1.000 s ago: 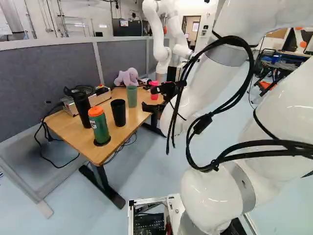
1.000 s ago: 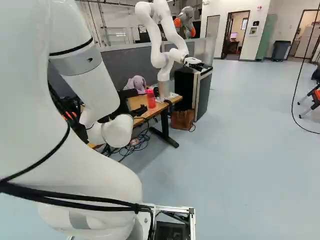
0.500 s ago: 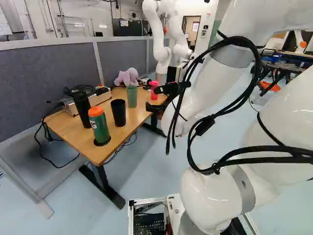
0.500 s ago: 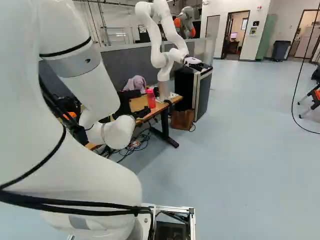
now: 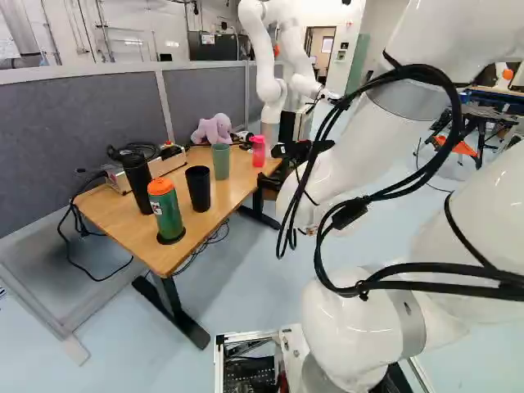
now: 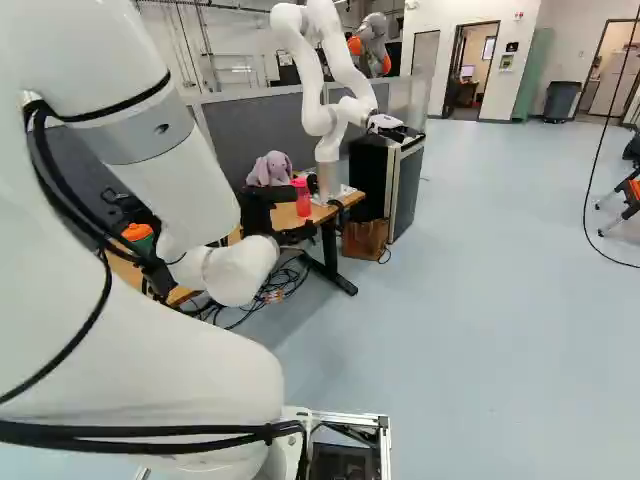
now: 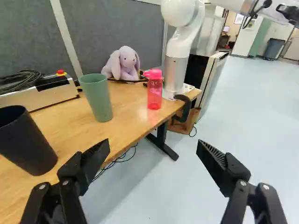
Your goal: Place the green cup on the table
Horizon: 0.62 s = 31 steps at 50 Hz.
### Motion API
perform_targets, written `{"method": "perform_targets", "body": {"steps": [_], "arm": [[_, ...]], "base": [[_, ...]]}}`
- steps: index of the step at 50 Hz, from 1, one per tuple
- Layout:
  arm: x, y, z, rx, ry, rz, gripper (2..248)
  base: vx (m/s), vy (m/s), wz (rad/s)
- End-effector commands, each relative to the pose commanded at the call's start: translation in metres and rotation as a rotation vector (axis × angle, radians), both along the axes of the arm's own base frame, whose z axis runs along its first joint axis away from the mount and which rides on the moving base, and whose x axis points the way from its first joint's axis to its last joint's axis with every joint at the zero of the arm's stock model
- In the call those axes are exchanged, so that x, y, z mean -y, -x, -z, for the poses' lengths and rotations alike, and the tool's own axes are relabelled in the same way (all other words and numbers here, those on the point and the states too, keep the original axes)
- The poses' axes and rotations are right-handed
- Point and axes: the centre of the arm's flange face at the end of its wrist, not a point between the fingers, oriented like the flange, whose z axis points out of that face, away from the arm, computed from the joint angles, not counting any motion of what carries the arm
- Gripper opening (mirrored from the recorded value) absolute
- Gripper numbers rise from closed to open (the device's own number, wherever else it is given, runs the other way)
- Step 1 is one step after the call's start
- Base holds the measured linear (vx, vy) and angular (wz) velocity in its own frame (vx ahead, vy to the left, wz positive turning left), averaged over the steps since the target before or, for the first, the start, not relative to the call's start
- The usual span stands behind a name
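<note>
Cup (image 7: 96,98) in green stood upright on the table (image 7: 131,116), left of the pink bottle (image 7: 155,91).
It had not shifted; the gripper (image 7: 153,148) had just swung farther right, jaws wide apart and empty, so placing seemed finished, only retreat remaining.

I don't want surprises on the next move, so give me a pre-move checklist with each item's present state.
1. Is the gripper open? Ok.
2. Is the green cup upright on the table? Ok.
3. Is the gripper lined up with the green cup? Not ok: the cup stands ahead, off to one side; floor shows between the fingers.
4. Is the black cup apart from the green cup? Ok.
5. Is the green cup empty? Cannot tell.
</note>
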Motion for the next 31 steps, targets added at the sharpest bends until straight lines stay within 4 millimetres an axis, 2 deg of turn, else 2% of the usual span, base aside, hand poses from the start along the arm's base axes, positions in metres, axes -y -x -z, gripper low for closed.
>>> {"method": "perform_targets", "body": {"steps": [31], "arm": [[0.011,0.009,0.002,-0.022,-0.017,0.076,247]], "base": [[0.0,0.0,0.0]]}}
